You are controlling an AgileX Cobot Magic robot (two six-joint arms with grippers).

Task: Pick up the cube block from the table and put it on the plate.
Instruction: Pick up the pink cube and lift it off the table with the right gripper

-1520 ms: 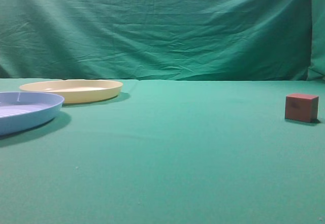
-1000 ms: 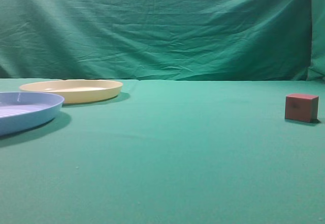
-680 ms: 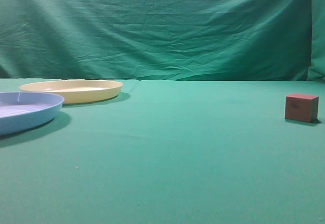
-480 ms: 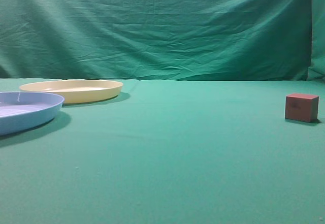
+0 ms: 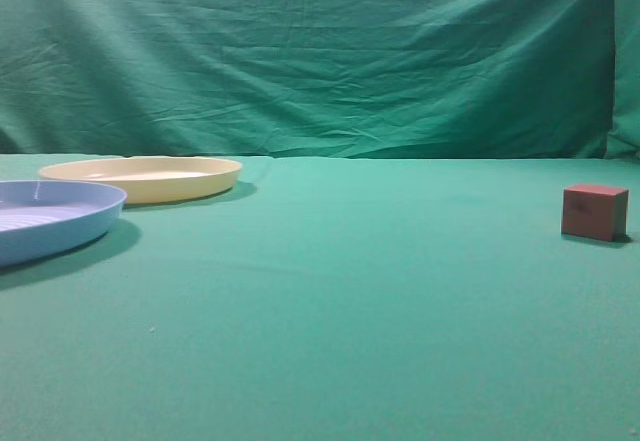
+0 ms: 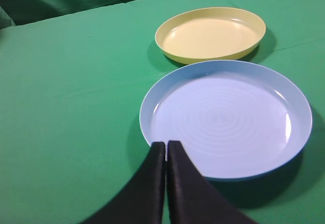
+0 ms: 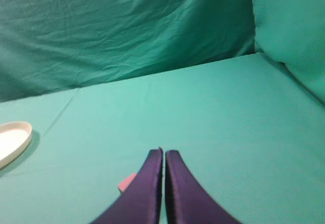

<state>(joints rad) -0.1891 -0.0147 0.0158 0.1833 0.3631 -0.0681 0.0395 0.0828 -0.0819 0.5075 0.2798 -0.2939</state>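
Note:
The reddish-brown cube block [image 5: 594,211] sits on the green table [image 5: 350,281] at the far right of the exterior view. In the right wrist view a corner of it [image 7: 126,183] shows just left of my right gripper [image 7: 164,153], which is shut and empty above the cloth. The pale yellow plate [image 5: 140,177] lies at the back left; it also shows in the left wrist view [image 6: 210,34] and at the left edge of the right wrist view [image 7: 12,141]. My left gripper [image 6: 166,145] is shut and empty over the near rim of the blue plate. Neither gripper shows in the exterior view.
A light blue ribbed plate [image 5: 50,218] lies in front of the yellow one, close beside it; it also shows in the left wrist view [image 6: 226,117]. A green cloth backdrop [image 5: 320,51] hangs behind the table.

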